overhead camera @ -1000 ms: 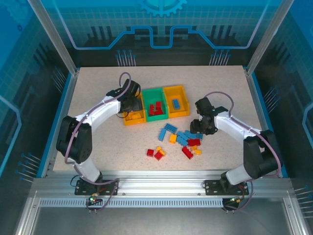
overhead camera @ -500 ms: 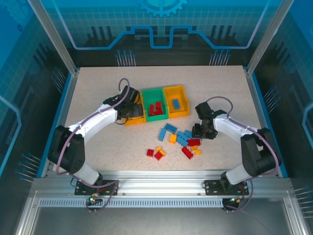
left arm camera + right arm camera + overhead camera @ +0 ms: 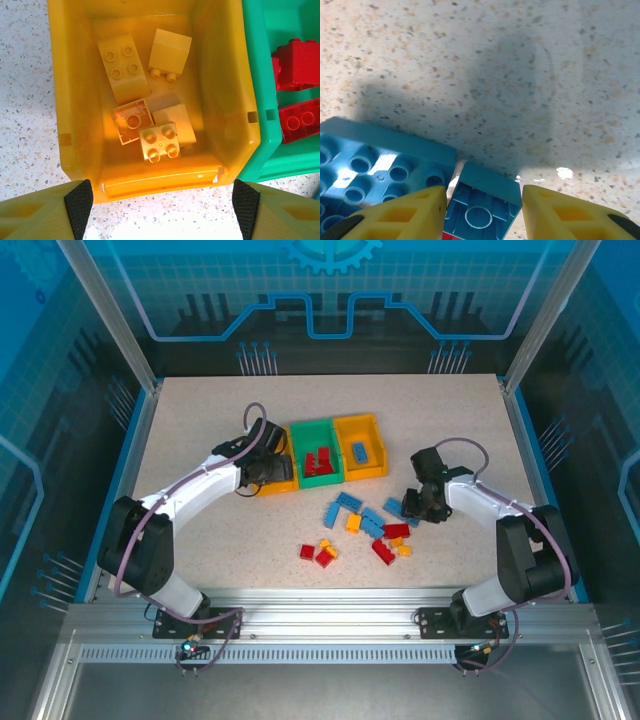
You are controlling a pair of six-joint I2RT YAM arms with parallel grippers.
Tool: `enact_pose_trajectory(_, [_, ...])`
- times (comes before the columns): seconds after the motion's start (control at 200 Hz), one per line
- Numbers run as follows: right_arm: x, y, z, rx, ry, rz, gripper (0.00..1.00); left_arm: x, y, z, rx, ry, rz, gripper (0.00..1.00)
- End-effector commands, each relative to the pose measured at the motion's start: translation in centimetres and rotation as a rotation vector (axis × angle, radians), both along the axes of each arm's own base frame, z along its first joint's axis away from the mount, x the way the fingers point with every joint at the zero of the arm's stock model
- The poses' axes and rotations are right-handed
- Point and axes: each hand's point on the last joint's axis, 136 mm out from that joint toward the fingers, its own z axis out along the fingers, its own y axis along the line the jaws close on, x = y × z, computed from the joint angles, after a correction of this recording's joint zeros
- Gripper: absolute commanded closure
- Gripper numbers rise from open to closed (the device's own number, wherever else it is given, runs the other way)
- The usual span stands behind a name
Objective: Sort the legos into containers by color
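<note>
Bench (image 3: 180, 420) carries three bins, upper centre: left yellow bin (image 3: 75, 100) holds yellow bricks (image 3: 122, 67), green bin (image 3: 312, 425) red, right yellow bin (image 3: 360, 421) one blue. Under half sorted, I judge; loose bricks (image 3: 360, 525) lie lower centre. Left gripper (image 3: 160, 200) apart, empty, over the left bin. Right gripper (image 3: 482, 207) straddles an upturned blue brick (image 3: 485, 192); whether it pinches, I cannot tell

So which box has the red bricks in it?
The green box in the middle. The left yellow box holds yellow bricks, the right yellow box a blue brick.

Bright even light, soft shadow on table (image 3: 520, 75), glare on blue brick (image 3: 380, 165).
</note>
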Motion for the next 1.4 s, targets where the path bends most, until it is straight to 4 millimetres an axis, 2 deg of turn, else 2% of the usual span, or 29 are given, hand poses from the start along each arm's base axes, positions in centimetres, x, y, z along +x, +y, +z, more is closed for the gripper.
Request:
enact_pose_trajectory(0.0, [-1.6,-0.9,-1.0,-0.013,0.048,-0.010,0.54,-0.5,-0.3,0.2,-0.012,-0.003,-0.007,0.22])
enact_pose_trajectory(0.345, [-1.1,-0.4,-1.6,0.009,0.069,-0.009,0.52,-0.8,-0.1,0.0,-0.002,0.007,-0.004,0.21])
enact_pose_trajectory(0.515, [-1.1,-0.6,-1.8,-0.002,0.074,-0.009,0.64,-1.0,0.0,-0.1,0.001,0.009,-0.003,0.21])
enact_pose_trajectory(0.595, [-0.9,-0.3,-1.0,0.001,0.041,0.000,0.70,-1.1,0.1,-0.3,0.002,0.013,0.000,0.21])
enact_pose_trajectory(0.715, [0.0,0.6,1.4,0.006,-0.032,0.039,0.70,-1.4,0.0,-0.8,-0.001,0.023,0.001,0.21])
enact_pose_trajectory(0.815, [1.5,1.7,3.5,0.042,-0.099,0.075,0.70,-1.8,-0.3,-1.0,0.002,0.026,-0.003,0.20])
enact_pose_trajectory(0.83, [2.5,2.1,4.7,0.060,-0.134,0.079,0.70,-1.8,-0.4,-1.0,0.002,0.024,-0.003,0.20])
enact_pose_trajectory(0.905, [4.7,3.7,7.0,0.143,-0.213,0.093,0.71,-2.2,-0.8,-1.0,0.002,0.021,-0.013,0.17])
enact_pose_trajectory(1.06, [9.3,8.0,10.5,0.315,-0.295,0.153,0.71,-3.4,-3.5,-1.3,0.012,0.016,-0.112,0.14])
enact_pose_trajectory(1.165, [12.1,10.0,11.1,0.313,-0.307,0.195,0.71,-4.3,-6.1,-2.1,0.012,0.025,-0.206,0.12])
enact_pose_trajectory(1.281, [14.8,11.0,10.4,0.308,-0.282,0.193,0.71,-5.2,-8.9,-3.4,-0.021,0.053,-0.306,0.10])
enact_pose_trajectory(1.396, [16.5,11.9,9.5,0.295,-0.252,0.198,0.71,-5.9,-11.3,-4.2,-0.031,0.067,-0.398,0.08])
